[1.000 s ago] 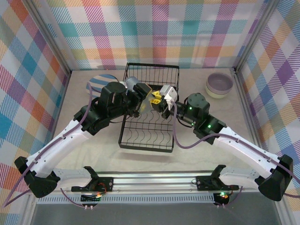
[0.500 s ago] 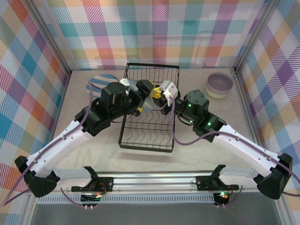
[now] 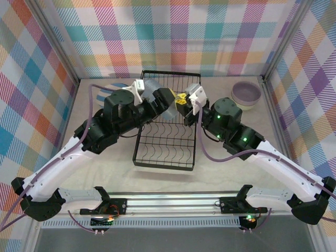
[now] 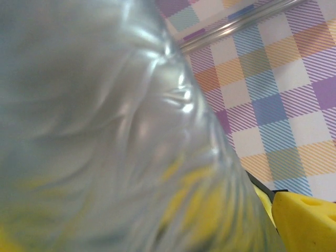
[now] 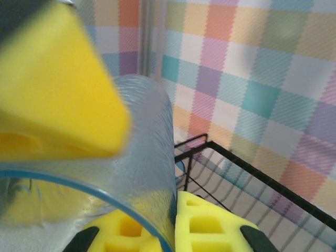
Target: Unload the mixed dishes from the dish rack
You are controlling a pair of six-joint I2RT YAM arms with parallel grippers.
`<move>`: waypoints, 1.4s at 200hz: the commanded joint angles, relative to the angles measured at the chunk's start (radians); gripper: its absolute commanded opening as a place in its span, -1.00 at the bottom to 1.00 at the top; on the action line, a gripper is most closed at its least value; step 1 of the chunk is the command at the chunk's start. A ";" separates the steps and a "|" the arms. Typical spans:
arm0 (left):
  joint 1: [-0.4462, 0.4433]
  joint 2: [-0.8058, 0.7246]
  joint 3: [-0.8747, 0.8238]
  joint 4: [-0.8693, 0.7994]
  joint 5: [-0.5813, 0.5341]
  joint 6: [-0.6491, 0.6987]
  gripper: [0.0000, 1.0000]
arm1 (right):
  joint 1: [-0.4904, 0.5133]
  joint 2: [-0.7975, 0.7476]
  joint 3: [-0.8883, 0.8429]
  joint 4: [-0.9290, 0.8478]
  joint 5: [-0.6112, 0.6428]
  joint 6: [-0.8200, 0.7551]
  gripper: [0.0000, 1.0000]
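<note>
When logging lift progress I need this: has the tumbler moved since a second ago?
Yes. In the top view the tumbler has shifted up the picture, toward the dish rack's far basket end.

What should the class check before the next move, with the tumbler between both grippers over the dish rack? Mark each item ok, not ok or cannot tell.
1. Right gripper pinches the tumbler at its rim, yellow pads either side of the wall: ok.
2. Left gripper is open: ok.
3. Left fingers are free of the tumbler: cannot tell; the tumbler sits very close in the left wrist view.
4. Tumbler is above the dish rack, not resting in it: ok.
5. Lavender bowl is on the table, away from the arms: ok.
</note>
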 commanded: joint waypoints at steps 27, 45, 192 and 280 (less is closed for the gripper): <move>0.008 -0.088 0.068 -0.107 -0.089 0.244 1.00 | -0.037 -0.042 0.064 -0.139 0.211 0.121 -1.00; 0.008 -0.073 0.110 -0.116 -0.041 0.296 1.00 | -0.036 -0.043 0.083 -0.166 0.254 0.138 -1.00; -0.069 0.240 0.425 -0.312 0.085 0.486 0.87 | -0.045 -0.117 0.317 -0.771 0.647 0.376 -1.00; -0.267 0.647 0.842 -0.516 -0.041 0.612 0.55 | -0.052 -0.114 0.374 -1.262 0.646 0.681 -1.00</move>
